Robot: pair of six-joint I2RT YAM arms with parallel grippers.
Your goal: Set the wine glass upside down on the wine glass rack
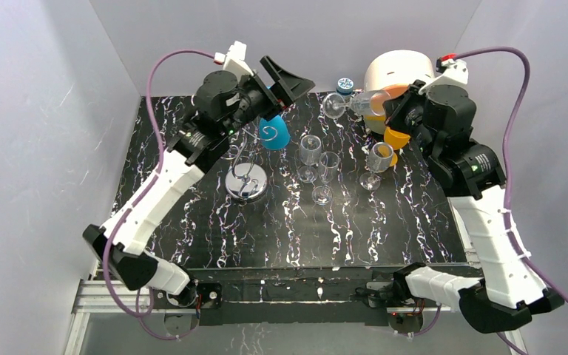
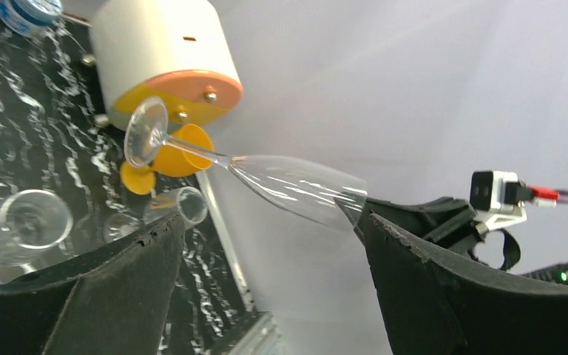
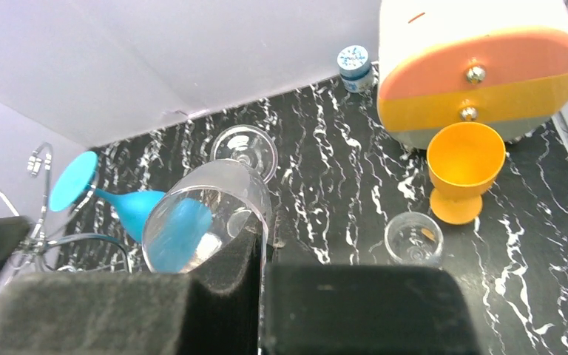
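My right gripper [image 1: 388, 107] is shut on the rim of a clear wine glass [image 1: 347, 103] and holds it on its side in the air at the back of the table, foot pointing left. In the right wrist view the fingers [image 3: 229, 274] pinch the wall of the bowl [image 3: 207, 211]. The silver wire wine glass rack [image 1: 246, 181] stands left of centre on its round chrome base, and its scroll arms show in the right wrist view [image 3: 42, 157]. My left gripper [image 1: 292, 83] is open and empty, raised above the rack. Its view faces the held glass [image 2: 288, 188].
A blue glass [image 1: 275, 134] sits at the rack's arms. Three clear glasses [image 1: 309, 151] [image 1: 328, 168] [image 1: 379, 157] stand mid-table. An orange cup [image 1: 396, 137], a white-and-orange round container [image 1: 399, 70] and a small blue-capped jar [image 1: 345, 86] are at the back right.
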